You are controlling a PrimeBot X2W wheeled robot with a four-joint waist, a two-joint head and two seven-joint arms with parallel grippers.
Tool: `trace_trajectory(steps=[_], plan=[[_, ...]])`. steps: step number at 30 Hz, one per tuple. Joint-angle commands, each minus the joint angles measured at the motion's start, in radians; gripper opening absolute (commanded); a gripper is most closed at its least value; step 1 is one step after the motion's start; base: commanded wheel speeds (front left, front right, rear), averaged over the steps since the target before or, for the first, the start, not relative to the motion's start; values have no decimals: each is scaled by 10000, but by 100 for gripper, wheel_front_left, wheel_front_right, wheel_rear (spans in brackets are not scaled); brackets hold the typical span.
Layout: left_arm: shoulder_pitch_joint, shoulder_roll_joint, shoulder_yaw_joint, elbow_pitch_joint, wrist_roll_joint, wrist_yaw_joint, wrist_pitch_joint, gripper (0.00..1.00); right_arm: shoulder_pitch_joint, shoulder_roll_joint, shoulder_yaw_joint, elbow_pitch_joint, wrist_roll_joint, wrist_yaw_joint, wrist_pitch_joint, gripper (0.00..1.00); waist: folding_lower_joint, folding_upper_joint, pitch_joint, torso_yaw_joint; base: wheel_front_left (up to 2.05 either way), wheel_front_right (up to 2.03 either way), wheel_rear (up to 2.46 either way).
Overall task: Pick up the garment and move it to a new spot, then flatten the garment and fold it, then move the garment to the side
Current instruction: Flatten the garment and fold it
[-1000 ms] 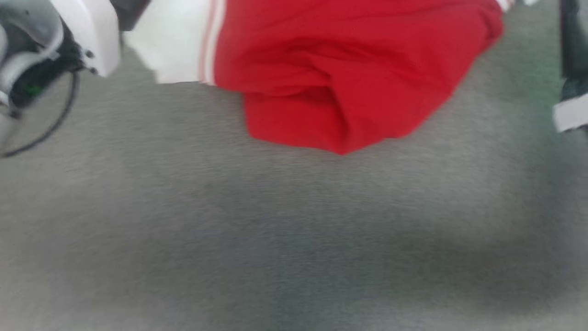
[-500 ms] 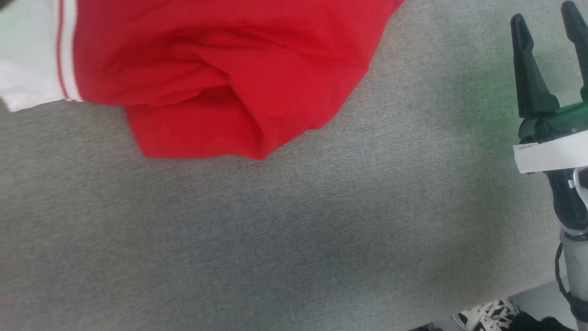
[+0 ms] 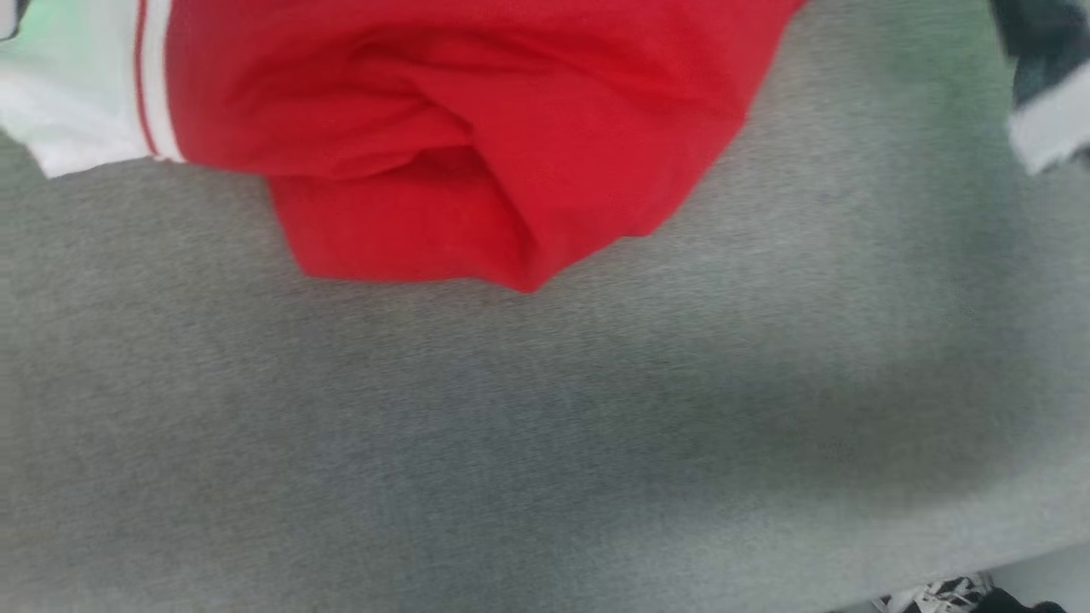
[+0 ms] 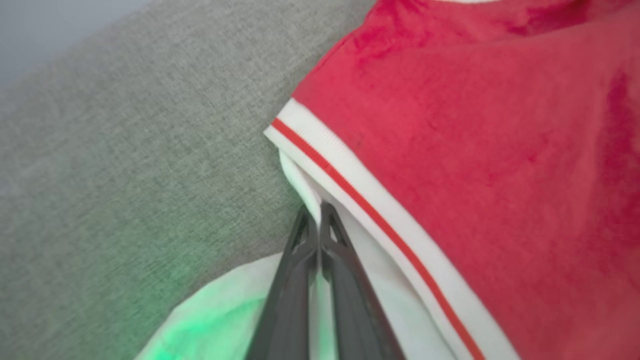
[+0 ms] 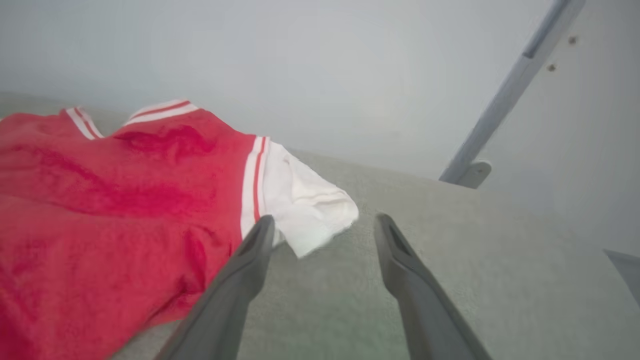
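The garment [image 3: 477, 128] is a red jersey lying crumpled at the far side of the grey cloth-covered table [image 3: 545, 443], its white sleeve [image 3: 77, 111] with striped trim at the upper left. In the left wrist view my left gripper [image 4: 315, 212] is shut, its tips pinched on the fold of that white sleeve [image 4: 360, 270] beside the red-and-white trim. My right gripper [image 5: 325, 222] stands open well above the table, the garment's other white sleeve [image 5: 310, 210] lying right before its fingertips. The right wrist's dark body with a white band [image 3: 1043, 128] is blurred at the head view's upper right.
The table's front edge runs across the lower right, with a person's patterned shoe [image 3: 937, 592] on the floor beyond it. A pale wall and a slanted grey bar [image 5: 500, 115] stand behind the table in the right wrist view.
The head camera swung right and then partly back. My left gripper has shut on the white sleeve. Only my right gripper's body is now in the head view.
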Motion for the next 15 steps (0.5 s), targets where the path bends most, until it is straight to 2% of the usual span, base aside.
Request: trace_trajectory(steps=[1,9,15], plan=[[313,-320,-451,-8,35,-30,-23,0,-792,-241,286,369,168,1,482,100,0,0,229,299,0,0,0],[-126,-1263,-904,-371,-125,-35,-627,0,-4589,-964,2473,2994,920,1,3020,100,0,0,705,1324,0,0,0],[-265,-1701,-1113,-645,-245,-46,-947,0,-6179,-1122,3588,4446,876,1,4129,100,0,0,920,1924,0,0,0]])
